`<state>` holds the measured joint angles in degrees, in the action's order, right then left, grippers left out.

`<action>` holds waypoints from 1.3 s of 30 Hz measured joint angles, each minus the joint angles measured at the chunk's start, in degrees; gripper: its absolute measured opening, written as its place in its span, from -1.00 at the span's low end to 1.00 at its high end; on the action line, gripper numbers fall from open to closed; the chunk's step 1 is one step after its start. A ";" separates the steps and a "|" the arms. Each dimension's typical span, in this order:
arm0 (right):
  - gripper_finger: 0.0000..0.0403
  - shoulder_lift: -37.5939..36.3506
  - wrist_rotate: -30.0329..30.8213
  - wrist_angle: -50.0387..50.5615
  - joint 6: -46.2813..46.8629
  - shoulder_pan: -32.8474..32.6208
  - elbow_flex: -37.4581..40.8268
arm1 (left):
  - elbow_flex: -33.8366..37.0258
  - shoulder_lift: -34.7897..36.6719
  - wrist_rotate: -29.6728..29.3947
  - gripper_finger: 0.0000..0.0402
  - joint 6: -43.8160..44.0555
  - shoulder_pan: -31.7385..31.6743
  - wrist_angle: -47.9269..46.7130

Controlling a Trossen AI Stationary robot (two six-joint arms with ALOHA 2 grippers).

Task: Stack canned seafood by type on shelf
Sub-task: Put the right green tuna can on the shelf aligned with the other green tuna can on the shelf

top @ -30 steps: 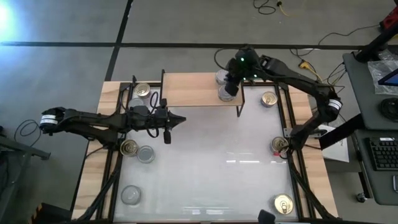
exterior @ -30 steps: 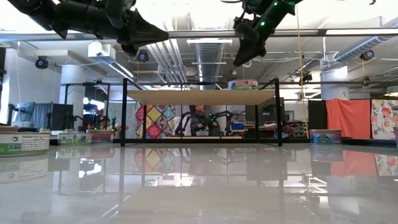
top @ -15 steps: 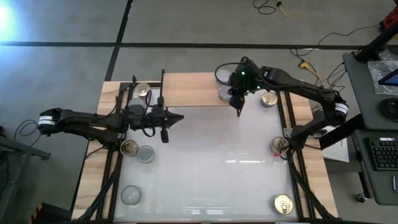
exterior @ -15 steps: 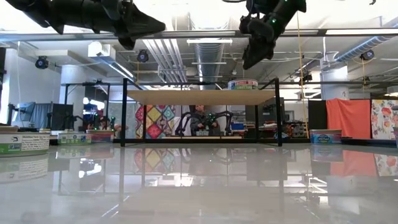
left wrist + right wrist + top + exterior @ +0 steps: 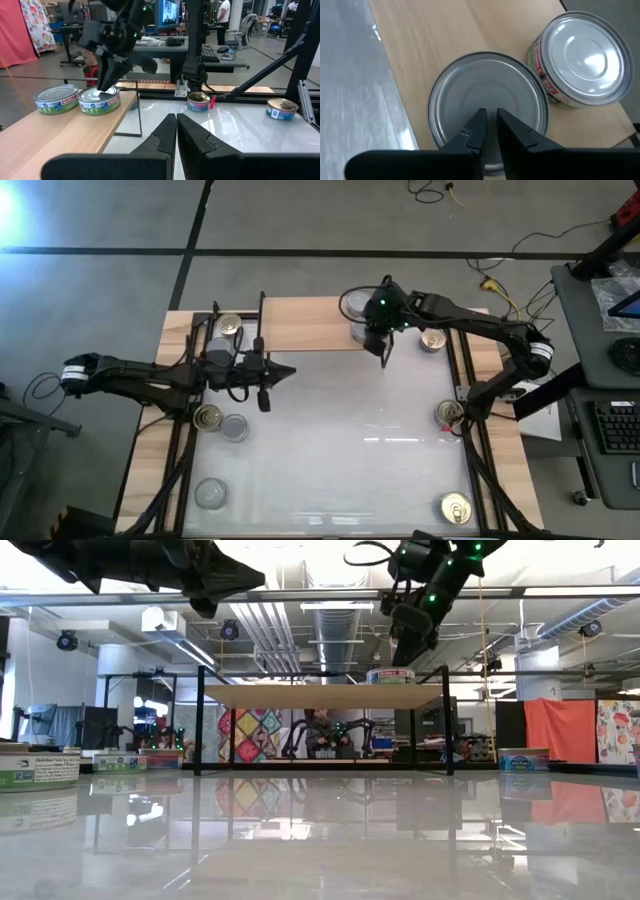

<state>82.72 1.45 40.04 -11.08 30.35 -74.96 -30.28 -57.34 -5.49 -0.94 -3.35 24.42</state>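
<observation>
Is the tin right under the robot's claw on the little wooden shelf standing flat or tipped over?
Flat. The tin sits lid up on the shelf, beside a second tin; the shut right gripper hovers over its lid.

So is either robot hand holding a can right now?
No. The right gripper is shut and empty above a silver tin on the shelf; the left gripper is shut, empty.
</observation>
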 joint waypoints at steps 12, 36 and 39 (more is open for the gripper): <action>-0.83 0.68 -3.46 -1.12 1.31 -1.01 -0.13 | 0.00 0.00 -0.01 -1.00 0.01 0.94 -0.03; -0.83 -0.44 -2.97 -1.32 -0.48 -1.60 -1.00 | 0.00 3.62 0.00 -1.00 -0.01 1.57 -4.74; -0.83 -0.44 -2.93 -1.34 -0.39 -1.57 0.14 | 0.00 4.90 -0.01 -1.00 0.28 1.68 -6.87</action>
<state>82.28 -1.48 38.70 -11.47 28.77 -74.82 -30.28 -52.44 -5.50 -0.65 -1.67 17.55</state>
